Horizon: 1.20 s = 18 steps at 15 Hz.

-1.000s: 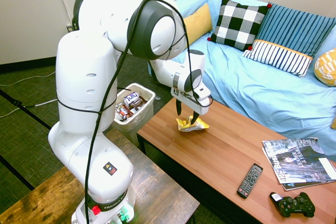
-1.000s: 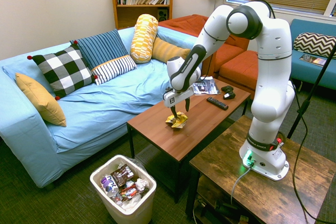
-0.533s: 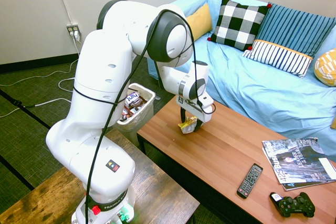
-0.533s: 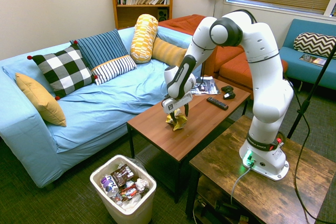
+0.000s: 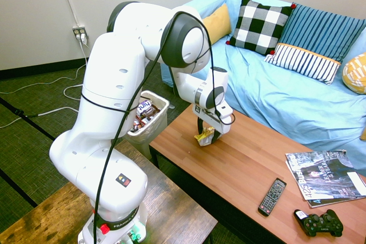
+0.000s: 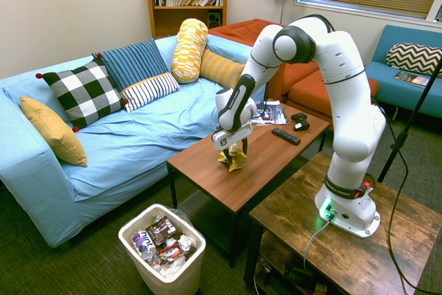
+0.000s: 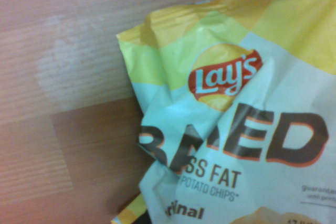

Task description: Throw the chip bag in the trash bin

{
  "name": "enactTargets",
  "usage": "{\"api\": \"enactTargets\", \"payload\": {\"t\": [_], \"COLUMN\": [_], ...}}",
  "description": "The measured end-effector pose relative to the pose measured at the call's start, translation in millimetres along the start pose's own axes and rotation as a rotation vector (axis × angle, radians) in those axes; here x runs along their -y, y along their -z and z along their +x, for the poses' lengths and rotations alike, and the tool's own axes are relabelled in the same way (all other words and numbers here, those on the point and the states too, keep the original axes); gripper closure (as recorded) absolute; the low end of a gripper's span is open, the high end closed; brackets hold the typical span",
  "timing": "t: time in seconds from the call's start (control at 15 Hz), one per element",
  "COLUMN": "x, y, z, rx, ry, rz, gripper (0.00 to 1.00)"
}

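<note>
The chip bag (image 5: 204,136) (image 6: 235,161) is a crumpled yellow and white Lay's bag. It lies on the wooden coffee table (image 5: 251,164) (image 6: 271,155) near the end closest to the bin. My gripper (image 5: 207,134) (image 6: 233,154) is down at the bag and open, one finger on each side of it. The wrist view is filled with the chip bag (image 7: 226,119) on the table top (image 7: 68,103). The trash bin (image 5: 163,110) (image 6: 181,280) stands on the floor beside that table end, with colourful wrappers inside.
A remote (image 5: 273,196), a black game controller (image 5: 318,223) and a magazine (image 5: 323,184) lie at the table's far end. A blue sofa (image 5: 274,95) with several cushions runs along the table's long side.
Over the last second my gripper came almost straight down from just above the bag to stand around it. The fingers stayed open; the bag tipped up slightly.
</note>
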<state>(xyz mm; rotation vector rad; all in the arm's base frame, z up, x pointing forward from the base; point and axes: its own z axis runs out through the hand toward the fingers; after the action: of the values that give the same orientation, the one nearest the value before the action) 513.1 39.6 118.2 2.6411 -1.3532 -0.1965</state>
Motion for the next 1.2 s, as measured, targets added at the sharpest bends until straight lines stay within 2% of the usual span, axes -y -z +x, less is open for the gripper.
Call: {"api": "enactTargets", "payload": {"t": [0.87,1.2], "x": [5.8,12.3], "y": [4.5,46.8], "z": [-4.3,-42.3], "rx": [0.0,-0.058], "ry": [0.0,0.07], "rz": [0.015,0.08], "gripper": [1.0,1.0]}}
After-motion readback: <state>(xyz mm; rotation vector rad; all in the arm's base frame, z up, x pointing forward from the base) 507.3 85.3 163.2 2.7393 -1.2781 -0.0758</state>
